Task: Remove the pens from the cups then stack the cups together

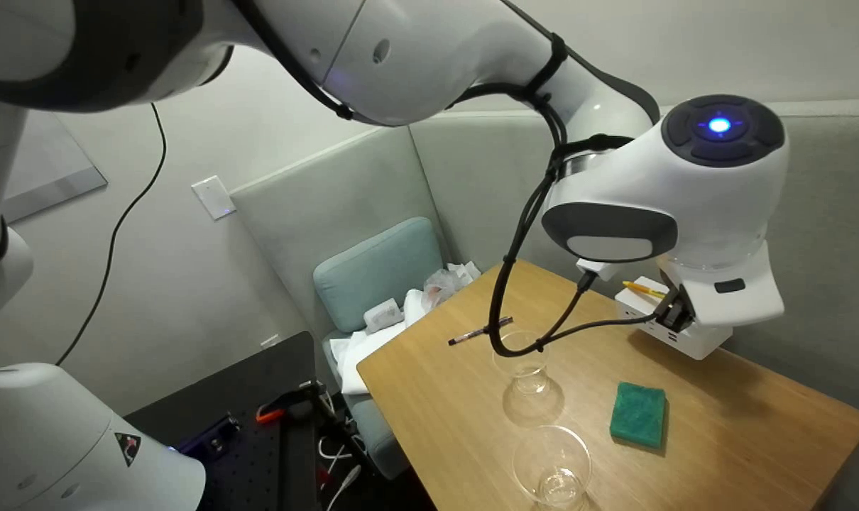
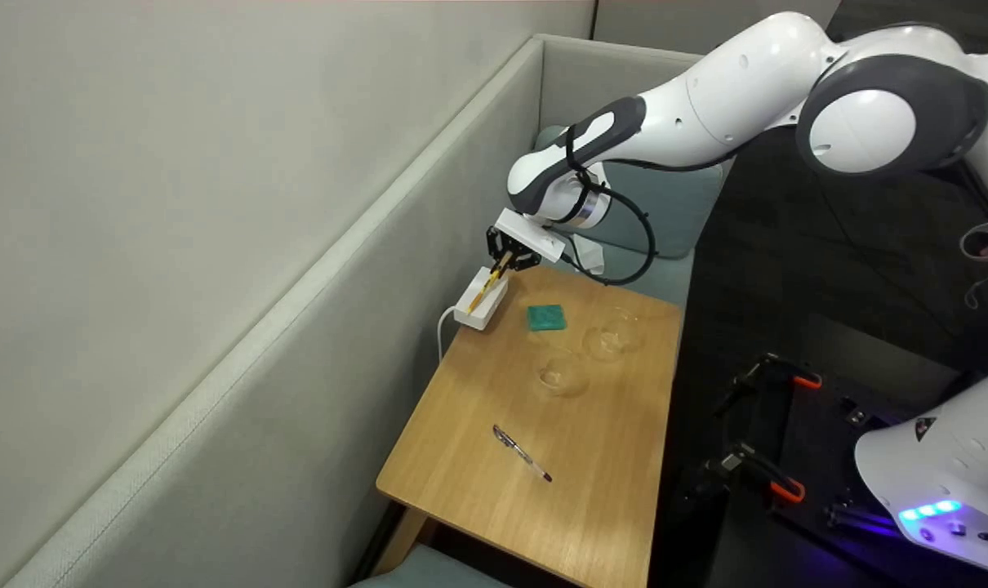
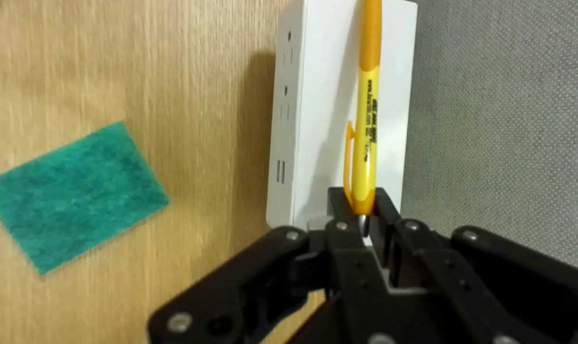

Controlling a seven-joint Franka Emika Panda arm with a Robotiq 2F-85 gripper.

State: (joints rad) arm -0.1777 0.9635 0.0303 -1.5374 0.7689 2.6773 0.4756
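Note:
My gripper is shut on one end of the yellow-orange pen, near its metal tip. The gripper and pen are over the white box in an exterior view. I cannot tell whether the pen touches the box. The black pen lies on the table, apart from the cups; it also shows in an exterior view, partly behind the arm's cable. Two clear cups stand separately on the table: one cup and another cup. Both look free of pens.
The white outlet box stands at the table's edge against the grey padded wall. A green square pad lies between the box and the cups. A black cable hangs in a loop from the arm.

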